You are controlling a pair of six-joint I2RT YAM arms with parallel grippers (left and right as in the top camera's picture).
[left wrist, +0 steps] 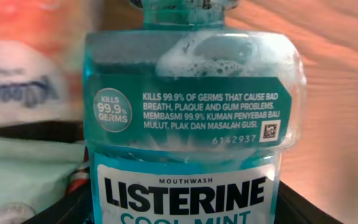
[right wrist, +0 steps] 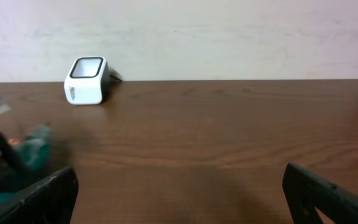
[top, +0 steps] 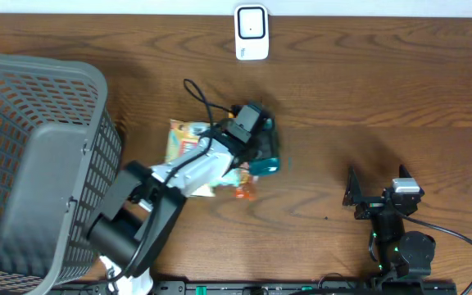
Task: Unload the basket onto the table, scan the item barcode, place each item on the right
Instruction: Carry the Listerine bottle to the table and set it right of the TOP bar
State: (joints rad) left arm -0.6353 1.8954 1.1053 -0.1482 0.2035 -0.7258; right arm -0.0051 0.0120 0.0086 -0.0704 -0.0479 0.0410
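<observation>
Your Listerine mouthwash bottle [left wrist: 185,112] fills the left wrist view. You can see teal liquid, foam under the shoulder, a Cool Mint label, and above it a band saying it kills 99.9% of germs. A small square code [left wrist: 269,130] sits at the right end of that band, facing the camera.

The left gripper [top: 262,156] is grasping the bottle. Its dark fingers [left wrist: 58,208] lie against both flanks low in that view, spread as broad as the bottle.

From overhead, you find the bottle on the robot's side of the barcode scanner [top: 251,33], well apart from it and almost straight in line with it. You cannot tell whether it rests on the table [top: 367,98] or is lifted clear.

Just left of the bottle, also on the scanner's near side, lies a small heap of packets [top: 185,141], one printed in yellow and orange. The left arm crosses over them.

The grey mesh basket [top: 47,90] stands far to the scanner's left and nearer the robot.

The right gripper [right wrist: 179,177] is released, its jaws wide apart with only bare wood between them. It sits to the scanner's right, nearer the robot and well apart from the bottle. In its wrist view the scanner is a white box with a dark-framed window, standing by the wall.
</observation>
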